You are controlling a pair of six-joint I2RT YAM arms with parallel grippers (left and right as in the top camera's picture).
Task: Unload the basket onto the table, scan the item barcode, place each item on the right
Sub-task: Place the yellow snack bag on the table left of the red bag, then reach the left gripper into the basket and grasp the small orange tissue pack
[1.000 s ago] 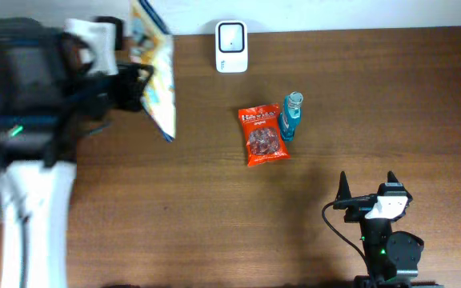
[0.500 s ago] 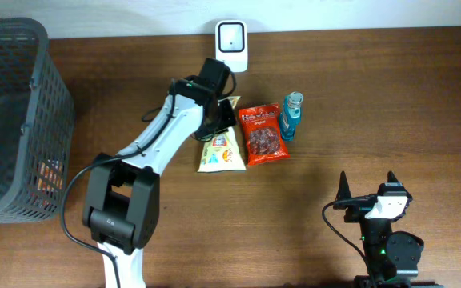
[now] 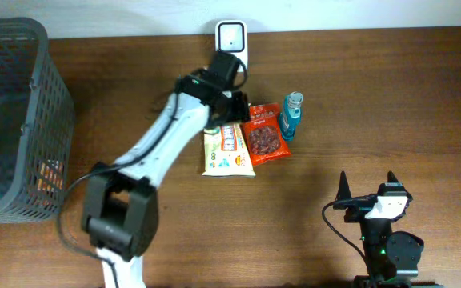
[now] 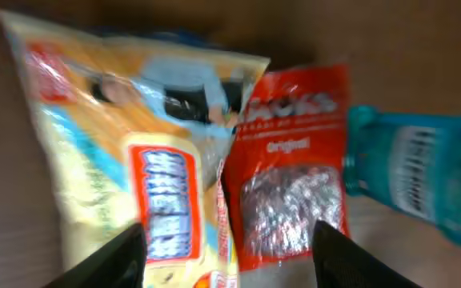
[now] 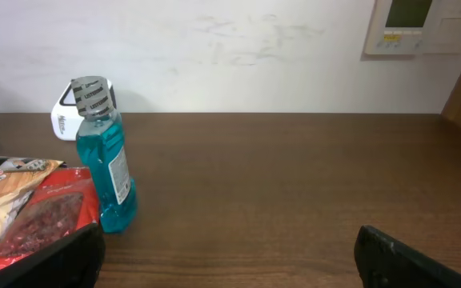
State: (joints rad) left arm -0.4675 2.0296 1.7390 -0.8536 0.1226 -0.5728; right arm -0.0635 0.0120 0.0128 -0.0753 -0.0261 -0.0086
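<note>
A yellow snack bag (image 3: 228, 152) lies flat on the table, touching the left edge of a red snack bag (image 3: 264, 134). My left gripper (image 3: 234, 112) hovers over the yellow bag's far end, open and holding nothing. In the left wrist view its fingers (image 4: 110, 260) stand wide apart around the left gripper (image 4: 226, 264), above the yellow bag (image 4: 134, 144) and the red bag (image 4: 294, 176). The white scanner (image 3: 231, 35) stands at the table's back edge, just behind the left arm. My right gripper (image 3: 367, 186) rests open near the front right, empty (image 5: 226, 264).
A blue liquid bottle (image 3: 290, 117) stands upright right of the red bag, also in the right wrist view as the bottle (image 5: 106, 172). A dark mesh basket (image 3: 54, 104) fills the far left, with something inside it. A wall runs behind the table.
The left arm swung from beside the basket to the middle, carrying the yellow bag. The bag now lies beside the red bag and the left jaws have opened. The right arm is still.
</note>
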